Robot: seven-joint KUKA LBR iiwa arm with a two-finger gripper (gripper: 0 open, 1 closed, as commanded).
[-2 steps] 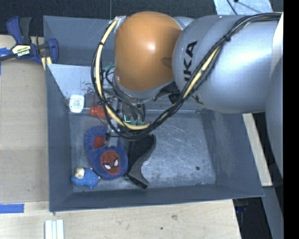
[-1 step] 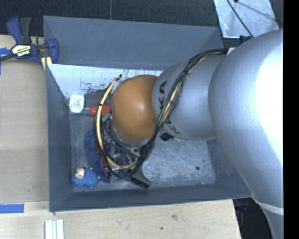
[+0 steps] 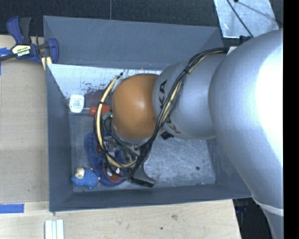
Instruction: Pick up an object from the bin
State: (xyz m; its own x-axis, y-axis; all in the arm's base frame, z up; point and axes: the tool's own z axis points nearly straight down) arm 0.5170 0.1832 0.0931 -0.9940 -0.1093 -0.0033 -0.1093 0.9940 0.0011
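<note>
My gripper [image 3: 115,152] is low in the left half of the bin, under the arm's orange dome and partly hidden by cables. Right beneath and left of it lies a crumpled blue piece [image 3: 93,151] that runs down to the front left corner. A small round dark red thing [image 3: 112,173] sits just below the gripper. A blue lump [image 3: 87,181] with a pale little ball [image 3: 79,173] on it lies at the front left. A black wedge-shaped piece [image 3: 143,177] rests by the front wall, to the gripper's lower right.
A white little bottle with a label [image 3: 76,103] stands against the back left wall, with a red thing [image 3: 93,110] next to it. The arm covers the bin's right and back. The grey floor shows at the front right.
</note>
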